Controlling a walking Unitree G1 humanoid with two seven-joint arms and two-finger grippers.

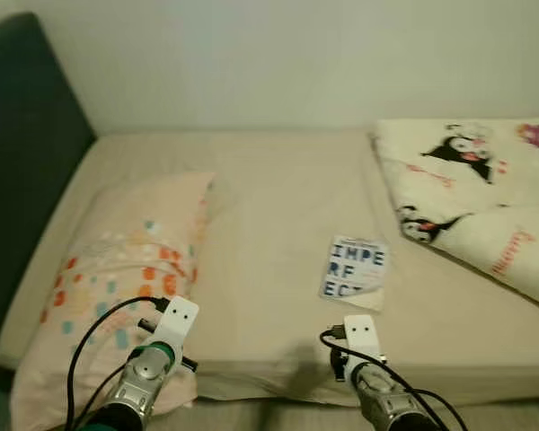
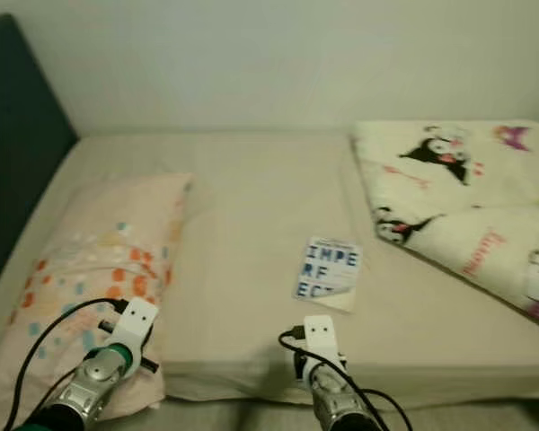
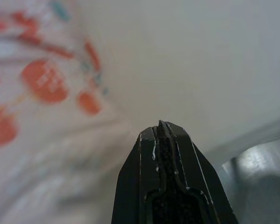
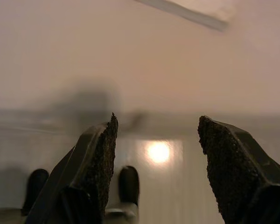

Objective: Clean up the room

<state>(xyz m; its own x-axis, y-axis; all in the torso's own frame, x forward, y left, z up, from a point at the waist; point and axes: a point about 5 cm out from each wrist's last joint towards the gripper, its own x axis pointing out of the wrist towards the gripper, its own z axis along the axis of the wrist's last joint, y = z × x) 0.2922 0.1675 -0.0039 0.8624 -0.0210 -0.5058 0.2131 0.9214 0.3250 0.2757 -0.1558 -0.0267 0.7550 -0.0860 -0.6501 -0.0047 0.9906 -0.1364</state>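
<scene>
Nearest, low at the bed's front edge: left end effector (image 3: 161, 128), fingers pressed together with nothing between them, hanging over the near corner of the pillow (image 1: 117, 269). Pillow pale peach with orange and teal patches, lying lengthwise along the left side of the bed (image 1: 269, 189), just beside the dark headboard (image 1: 22, 162). Black cable looping from the left wrist across the pillow's lower end. Further right, right end effector (image 4: 156, 135), fingers spread wide and holding nothing, poised over the mattress edge just short of the book (image 1: 354, 267). Book flat on the beige sheet near the middle of the bed, pale cover with dark block letters, one near corner slightly lifted, apart from both pillow and blanket. Far right, cream blanket (image 1: 476, 193) printed with black cartoon figures and pink marks, folded across the bed's right side.
</scene>
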